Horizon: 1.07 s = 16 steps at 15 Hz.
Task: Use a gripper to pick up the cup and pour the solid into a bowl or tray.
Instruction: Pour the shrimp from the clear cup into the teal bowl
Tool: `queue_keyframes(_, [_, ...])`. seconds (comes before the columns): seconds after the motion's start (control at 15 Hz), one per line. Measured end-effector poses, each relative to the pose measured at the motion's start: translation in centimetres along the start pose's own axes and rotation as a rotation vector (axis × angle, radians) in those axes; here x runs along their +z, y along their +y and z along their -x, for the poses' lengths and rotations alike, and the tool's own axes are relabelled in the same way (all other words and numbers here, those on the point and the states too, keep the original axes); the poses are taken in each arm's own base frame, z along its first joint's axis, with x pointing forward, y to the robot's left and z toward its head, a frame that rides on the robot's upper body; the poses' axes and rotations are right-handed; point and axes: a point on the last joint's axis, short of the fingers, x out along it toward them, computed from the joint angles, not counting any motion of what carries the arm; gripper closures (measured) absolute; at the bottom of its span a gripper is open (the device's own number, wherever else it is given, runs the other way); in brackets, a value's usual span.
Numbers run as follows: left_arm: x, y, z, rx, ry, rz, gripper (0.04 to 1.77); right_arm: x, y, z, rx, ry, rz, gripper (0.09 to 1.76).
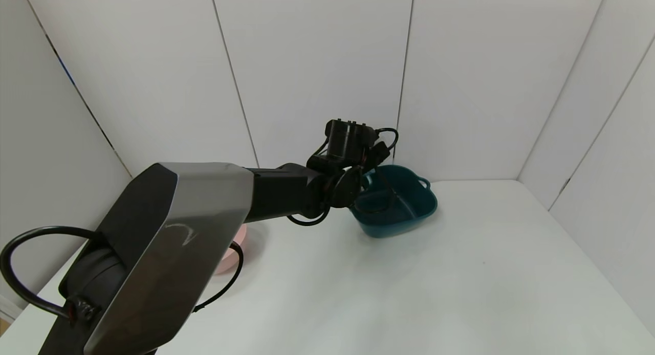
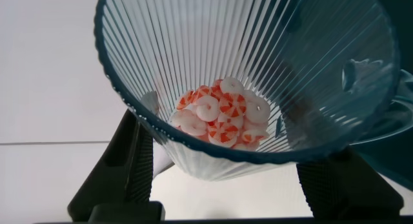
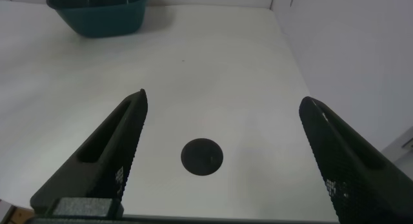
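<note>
The cup point(image 2: 258, 75) is see-through with ribbed sides, and it is tipped over on its side. Little round pieces point(image 2: 222, 117), orange and white, lie in a heap deep inside the cup. The left gripper point(image 2: 226, 185) is squeezed tight on the cup, with one black finger point(image 2: 129, 166) on each side of it. From the head camera, this gripper point(image 1: 353, 155) is up by the left rim of the teal bowl point(image 1: 404, 212), and the cup is hidden behind it. The teal bowl sits on the white table point(image 1: 435, 283) close to the back wall. I cannot tell if anything is in the bowl. A pink bowl point(image 1: 233, 252) peeks out from under the left arm, well apart from the teal bowl. The right gripper point(image 3: 222, 159) hangs over bare table with its fingers wide apart, holding nothing.
</note>
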Motion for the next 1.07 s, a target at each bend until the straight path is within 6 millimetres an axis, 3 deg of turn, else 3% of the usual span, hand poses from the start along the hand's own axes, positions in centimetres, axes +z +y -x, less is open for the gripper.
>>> queue_keyframes(0.67, [0.8,-0.3,0.6,0.106,0.067,-0.253,0.55,0.0,0.0,0.0,0.000,0.000,0.000,0.14])
queue_keyframes(1.07, [1.7,-0.3,-0.2,0.268,0.055,-0.447,0.56,0.0,0.0,0.0,0.000,0.000,-0.003,0.14])
